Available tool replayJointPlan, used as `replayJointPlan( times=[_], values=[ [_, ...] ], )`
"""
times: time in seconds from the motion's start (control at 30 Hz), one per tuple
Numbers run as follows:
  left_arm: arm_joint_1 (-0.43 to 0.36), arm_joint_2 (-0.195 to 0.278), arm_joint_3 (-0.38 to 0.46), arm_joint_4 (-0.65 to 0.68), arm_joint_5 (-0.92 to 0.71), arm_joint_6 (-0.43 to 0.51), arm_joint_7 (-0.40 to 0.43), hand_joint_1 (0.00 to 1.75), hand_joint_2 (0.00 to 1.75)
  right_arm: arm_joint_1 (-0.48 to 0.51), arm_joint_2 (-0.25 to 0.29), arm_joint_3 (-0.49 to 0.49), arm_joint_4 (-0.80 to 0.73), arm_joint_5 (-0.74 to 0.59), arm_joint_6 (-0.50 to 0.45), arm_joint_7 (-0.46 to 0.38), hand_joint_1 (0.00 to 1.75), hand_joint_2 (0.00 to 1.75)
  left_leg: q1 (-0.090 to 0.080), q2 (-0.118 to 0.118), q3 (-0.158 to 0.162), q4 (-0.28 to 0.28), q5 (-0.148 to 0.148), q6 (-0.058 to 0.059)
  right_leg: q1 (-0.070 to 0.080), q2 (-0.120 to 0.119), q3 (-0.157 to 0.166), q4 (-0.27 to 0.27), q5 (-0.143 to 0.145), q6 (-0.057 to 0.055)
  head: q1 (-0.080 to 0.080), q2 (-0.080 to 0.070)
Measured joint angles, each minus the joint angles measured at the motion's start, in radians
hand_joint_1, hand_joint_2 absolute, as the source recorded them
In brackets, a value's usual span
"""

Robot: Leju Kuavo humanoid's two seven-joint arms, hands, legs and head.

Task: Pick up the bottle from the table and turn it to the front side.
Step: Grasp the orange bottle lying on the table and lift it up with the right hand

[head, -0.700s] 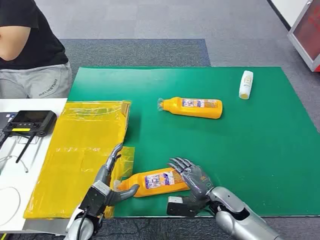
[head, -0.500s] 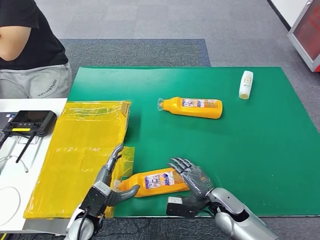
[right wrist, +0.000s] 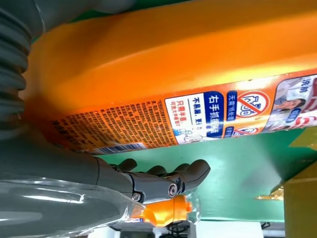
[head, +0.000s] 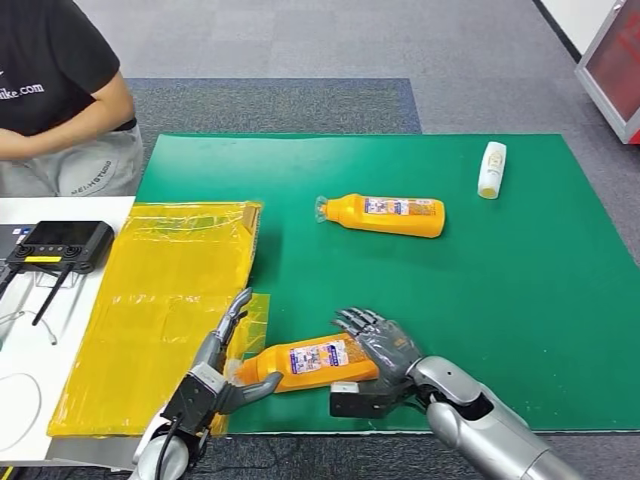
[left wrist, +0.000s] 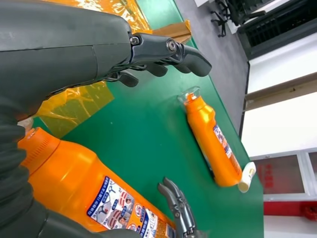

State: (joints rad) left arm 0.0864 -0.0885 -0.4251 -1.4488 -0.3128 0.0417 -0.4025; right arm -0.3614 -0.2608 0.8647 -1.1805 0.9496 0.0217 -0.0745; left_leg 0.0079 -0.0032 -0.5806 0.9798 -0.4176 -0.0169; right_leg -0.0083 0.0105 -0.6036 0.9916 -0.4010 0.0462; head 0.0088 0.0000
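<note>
An orange bottle (head: pixel 309 362) (left wrist: pixel 75 183) (right wrist: pixel 168 74) lies on its side near the front edge of the green mat (head: pixel 490 300), label up and neck pointing left. My left hand (head: pixel 219 375) (left wrist: pixel 75 49) is at the neck: its thumb touches the neck, and its fingers are stretched out, apart from the bottle. My right hand (head: pixel 377 350) (right wrist: pixel 75 183) cups the base, fingers spread behind it and thumb under the front. In the right wrist view, green mat shows between the fingers and the bottle.
A second orange bottle (head: pixel 385 215) (left wrist: pixel 211 141) lies mid-mat, and a small white bottle (head: pixel 492 168) lies at the far right. Cardboard wrapped in yellow tape covers the mat's left edge. A black controller (head: pixel 60 243) sits on the white table, and a person (head: pixel 53 90) sits behind it.
My right hand has slid a little left and closer against the bottle's base, nudging the bottle slightly. The person's arm at the top left has shifted. My left hand has hardly moved.
</note>
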Motion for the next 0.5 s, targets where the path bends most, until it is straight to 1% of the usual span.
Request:
replayJointPlan(
  times=[0.03,0.07,0.5],
  values=[
    [0.0,0.0,0.001,0.0,0.0,0.0,-0.001,0.0,1.75,-0.003,0.0,0.002,0.003,-0.001,0.0,0.003,1.72,1.75,0.0,0.0,0.0,0.0,0.0,0.0,0.0,0.0,0.0,0.0,0.0,0.0,0.0,0.0],
    [0.0,0.0,0.001,0.001,0.0,0.0,-0.002,0.0,1.75,-0.004,0.0,0.004,0.006,-0.002,-0.001,0.008,1.75,1.75,0.0,0.0,0.0,0.0,0.0,0.0,0.0,0.0,0.0,0.0,0.0,0.0,0.0,0.0],
    [0.004,0.01,0.006,0.0,0.0,0.01,-0.002,0.0,1.75,-0.001,0.006,0.008,0.026,0.026,-0.047,0.056,1.75,1.75,0.0,0.0,0.001,0.0,0.002,0.001,0.0,0.0,0.001,0.0,0.001,0.0,0.0,0.0]
  ],
)
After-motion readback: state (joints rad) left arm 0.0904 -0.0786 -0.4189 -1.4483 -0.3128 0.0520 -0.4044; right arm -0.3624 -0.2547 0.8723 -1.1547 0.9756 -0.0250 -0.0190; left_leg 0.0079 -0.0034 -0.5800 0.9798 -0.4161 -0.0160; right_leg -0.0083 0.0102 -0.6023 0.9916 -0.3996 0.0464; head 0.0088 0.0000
